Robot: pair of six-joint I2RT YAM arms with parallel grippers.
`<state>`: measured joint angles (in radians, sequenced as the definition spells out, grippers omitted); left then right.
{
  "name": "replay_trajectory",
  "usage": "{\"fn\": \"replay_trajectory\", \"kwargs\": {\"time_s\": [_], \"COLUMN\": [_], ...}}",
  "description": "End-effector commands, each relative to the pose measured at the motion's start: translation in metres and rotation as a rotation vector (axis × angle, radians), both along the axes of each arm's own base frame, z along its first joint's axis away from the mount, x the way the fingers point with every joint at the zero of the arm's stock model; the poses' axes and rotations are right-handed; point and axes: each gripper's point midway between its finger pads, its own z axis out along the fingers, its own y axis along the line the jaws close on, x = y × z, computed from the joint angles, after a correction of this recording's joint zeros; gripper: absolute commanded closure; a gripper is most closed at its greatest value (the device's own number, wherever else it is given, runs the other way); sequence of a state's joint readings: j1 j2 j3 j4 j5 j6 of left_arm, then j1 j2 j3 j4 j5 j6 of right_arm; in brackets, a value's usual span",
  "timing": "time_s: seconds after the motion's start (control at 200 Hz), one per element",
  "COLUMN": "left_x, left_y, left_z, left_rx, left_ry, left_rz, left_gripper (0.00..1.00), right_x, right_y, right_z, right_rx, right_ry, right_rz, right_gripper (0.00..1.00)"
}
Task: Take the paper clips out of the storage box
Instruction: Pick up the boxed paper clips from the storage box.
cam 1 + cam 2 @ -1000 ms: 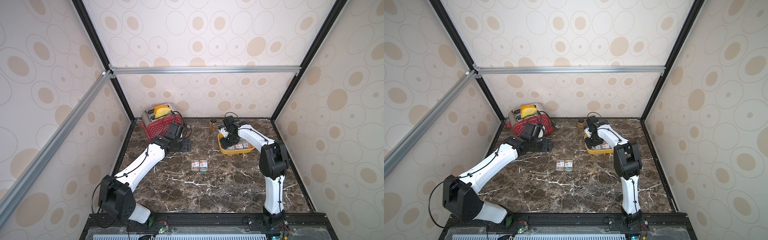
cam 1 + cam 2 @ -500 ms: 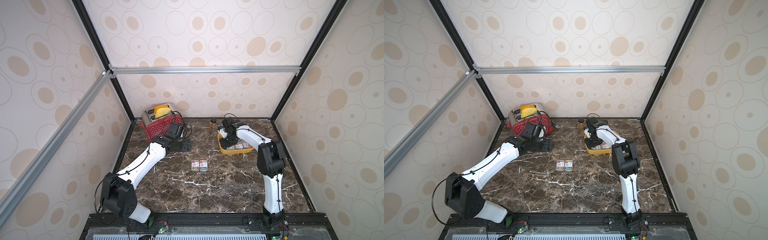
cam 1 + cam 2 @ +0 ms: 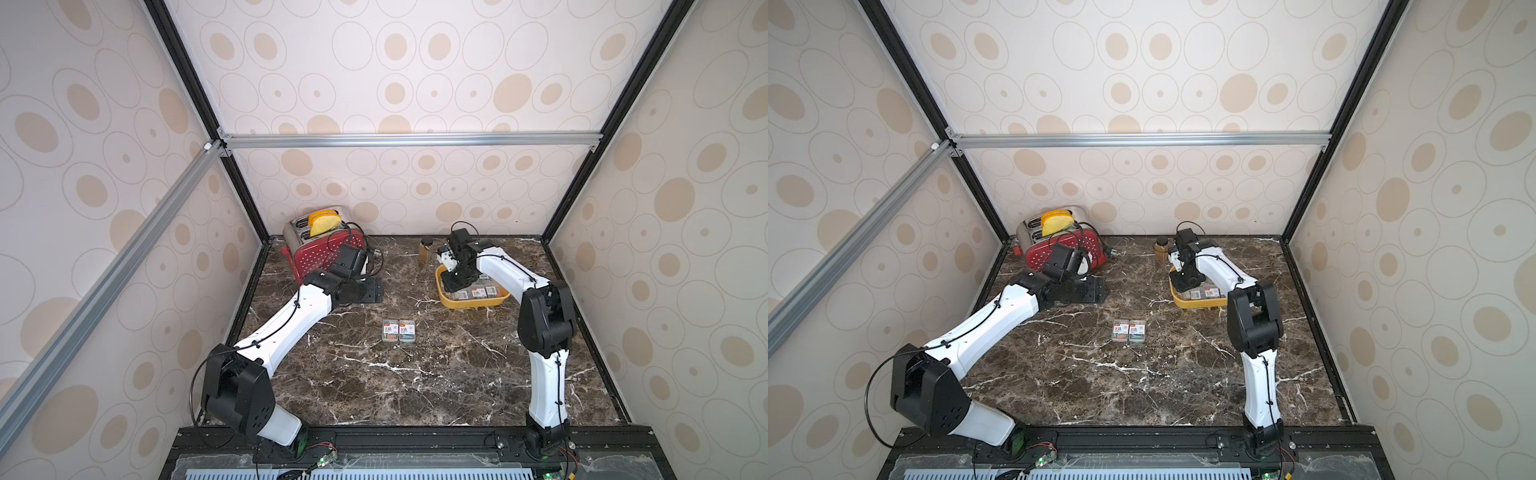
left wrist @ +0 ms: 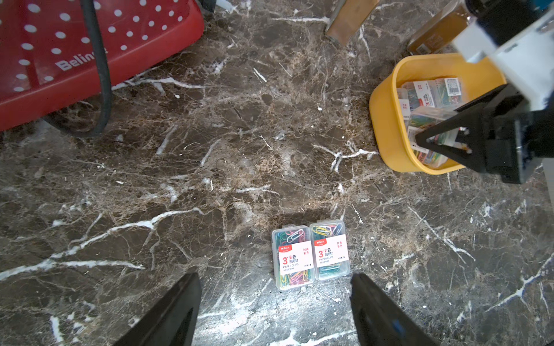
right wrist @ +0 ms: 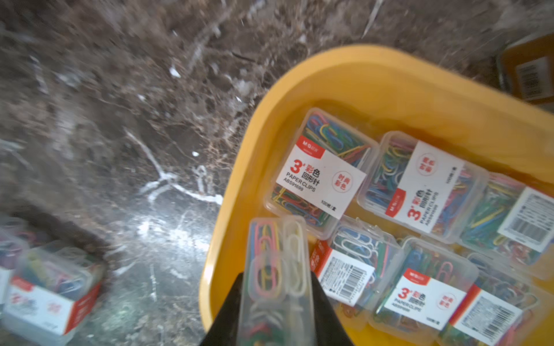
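Two clip cases lie mid-desk; my right gripper pinches a third case over the yellow box near the desk's back edge, where several more lie. My left gripper hangs spread.

Bright, even light overhead; glare and blur at the wrists.
In both top views the walls are lit evenly and look sharp, and shadows on the marble table are faint and soft. The left wrist view is crisp, with pale glare on the table close to the lens. The right wrist view is smeared. There the table is blurred and the paper clips outside the storage box are out of focus, while labels inside it stay readable.
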<state>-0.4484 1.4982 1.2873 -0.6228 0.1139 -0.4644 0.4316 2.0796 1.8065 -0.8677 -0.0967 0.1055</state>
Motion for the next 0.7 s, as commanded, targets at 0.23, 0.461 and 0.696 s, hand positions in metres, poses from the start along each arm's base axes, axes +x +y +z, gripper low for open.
{"fn": "replay_trajectory", "kwargs": {"time_s": [0.23,0.461,0.696], "left_x": [-0.001,-0.008,-0.013], "left_y": [-0.013,-0.025,-0.057], "left_z": [0.053,0.065,0.067], "left_rx": [-0.095,-0.168,-0.201], "left_ry": [-0.171,-0.241,-0.283], "left_rz": [-0.110,-0.182,-0.294], "left_gripper": [0.21,0.22,0.21], "right_x": [-0.019,-0.034,-0.037], "right_y": [0.012,0.032,0.044], "right_z": [0.111,0.138,0.155], "right_rx": [0.516,0.736,0.846], "right_ry": [0.059,0.138,0.160], "right_rz": [-0.064,-0.045,-0.080], "right_gripper": [0.74,0.74,0.74]}}
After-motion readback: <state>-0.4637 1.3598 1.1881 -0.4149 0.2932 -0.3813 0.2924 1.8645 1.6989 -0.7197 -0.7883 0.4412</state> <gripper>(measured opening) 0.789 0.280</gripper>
